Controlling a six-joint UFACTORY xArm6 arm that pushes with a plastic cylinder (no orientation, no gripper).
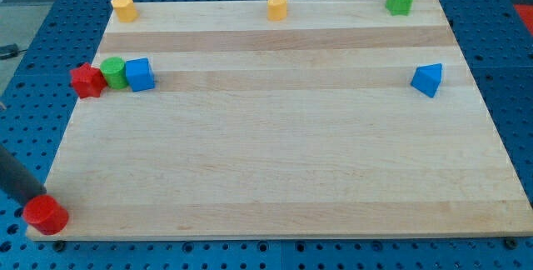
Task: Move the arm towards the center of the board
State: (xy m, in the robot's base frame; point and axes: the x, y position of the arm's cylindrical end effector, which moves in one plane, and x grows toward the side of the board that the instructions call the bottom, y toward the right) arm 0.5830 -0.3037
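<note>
My dark rod comes in from the view's left edge, and my tip (37,196) is at the bottom left corner of the wooden board (275,145). It touches or sits just behind a red cylinder (44,215). The board's centre lies far to the right of and above my tip. Near the left edge, a red star block (87,80), a green cylinder (113,72) and a blue cube (139,75) stand in a row, touching.
A yellow block (123,7) sits at the top left corner, another yellow block (276,6) at the top middle, and a green star block (400,0) at the top right. A blue triangular block (427,79) stands near the right edge. A blue perforated table surrounds the board.
</note>
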